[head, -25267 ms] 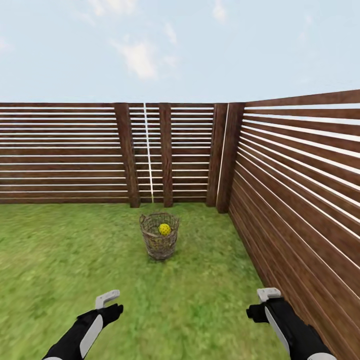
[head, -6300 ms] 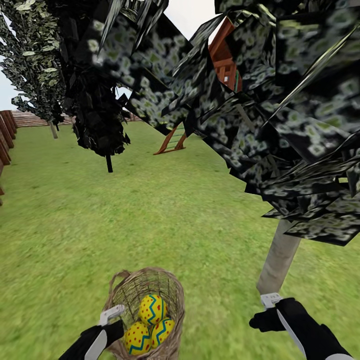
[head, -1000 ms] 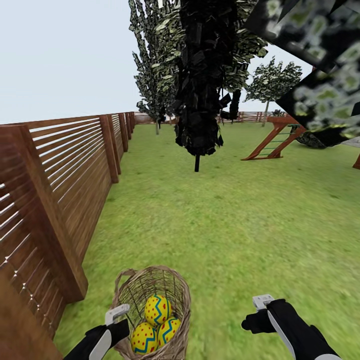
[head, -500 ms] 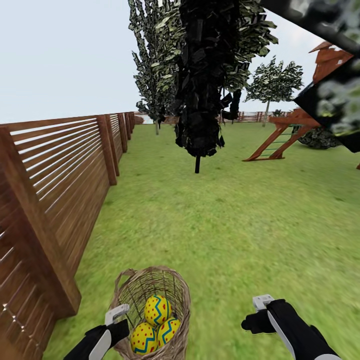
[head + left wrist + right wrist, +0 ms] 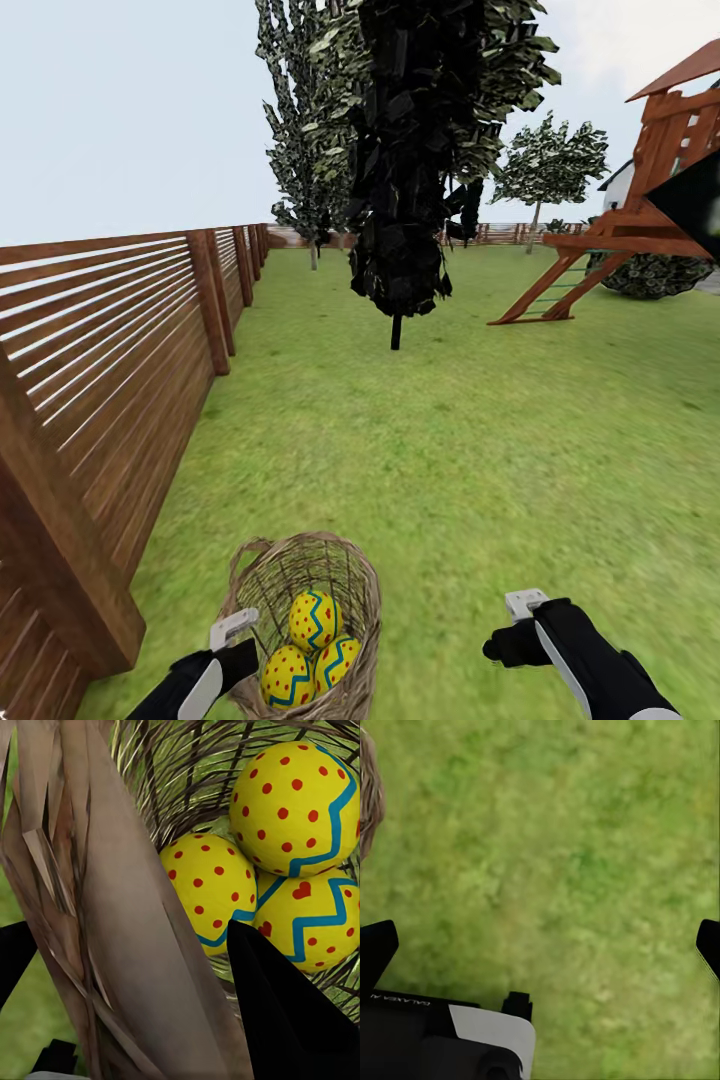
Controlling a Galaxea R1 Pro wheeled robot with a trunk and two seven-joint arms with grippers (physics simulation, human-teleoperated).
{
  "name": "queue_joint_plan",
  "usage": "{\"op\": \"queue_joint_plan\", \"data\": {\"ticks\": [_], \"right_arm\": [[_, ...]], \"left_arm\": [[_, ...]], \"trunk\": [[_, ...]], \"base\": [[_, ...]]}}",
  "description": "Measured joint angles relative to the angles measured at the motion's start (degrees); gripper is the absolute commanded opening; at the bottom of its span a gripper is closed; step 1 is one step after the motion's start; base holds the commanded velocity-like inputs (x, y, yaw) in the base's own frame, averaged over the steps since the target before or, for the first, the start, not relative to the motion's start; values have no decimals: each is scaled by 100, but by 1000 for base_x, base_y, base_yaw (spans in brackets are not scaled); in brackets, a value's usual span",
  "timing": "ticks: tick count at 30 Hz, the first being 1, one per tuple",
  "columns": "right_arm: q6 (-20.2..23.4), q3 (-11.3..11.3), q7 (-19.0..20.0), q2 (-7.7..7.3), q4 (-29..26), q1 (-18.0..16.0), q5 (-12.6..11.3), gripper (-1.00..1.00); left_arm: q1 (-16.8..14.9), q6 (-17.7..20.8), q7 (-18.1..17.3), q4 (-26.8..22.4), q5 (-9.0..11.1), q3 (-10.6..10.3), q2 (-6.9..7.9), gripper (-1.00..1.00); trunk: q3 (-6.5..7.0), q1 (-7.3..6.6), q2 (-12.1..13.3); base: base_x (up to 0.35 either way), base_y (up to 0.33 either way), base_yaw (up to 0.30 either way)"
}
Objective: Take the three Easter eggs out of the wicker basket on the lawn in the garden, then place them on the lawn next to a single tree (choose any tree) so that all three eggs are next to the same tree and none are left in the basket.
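Observation:
My left gripper (image 5: 232,630) is shut on the rim of the brown wicker basket (image 5: 262,585), which sits low at the front left of the head view. Three yellow Easter eggs with blue zigzags and red dots lie inside: one on top (image 5: 316,618), two below (image 5: 288,676) (image 5: 337,662). The left wrist view shows them close up (image 5: 296,799) (image 5: 206,881) (image 5: 315,915), with the woven rim (image 5: 112,915) between the black fingers (image 5: 285,1012). My right gripper (image 5: 520,612) (image 5: 544,945) hangs open over bare lawn (image 5: 585,832). A dark narrow tree is in view.
A brown slatted fence (image 5: 110,380) runs close along the left. A dark narrow cypress (image 5: 400,200) stands ahead on the grass, a paler one (image 5: 305,150) behind it. A wooden playset (image 5: 640,220) is at the right. Open lawn (image 5: 480,430) lies ahead.
The camera has moved: the fence post slid lower left, the playset came further into view and the overhead leaves left the top right. Both grippers and the basket keep their places.

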Motion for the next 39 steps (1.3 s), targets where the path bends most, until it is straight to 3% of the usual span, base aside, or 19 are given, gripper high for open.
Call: {"op": "queue_joint_plan", "data": {"ticks": [39], "right_arm": [[-176,17,8,-4,162,-1,12,100]], "left_arm": [[1,0,-1,-35,-6,13,9,-100]], "trunk": [[0,0,0]], "base": [[330,0,0]]}}
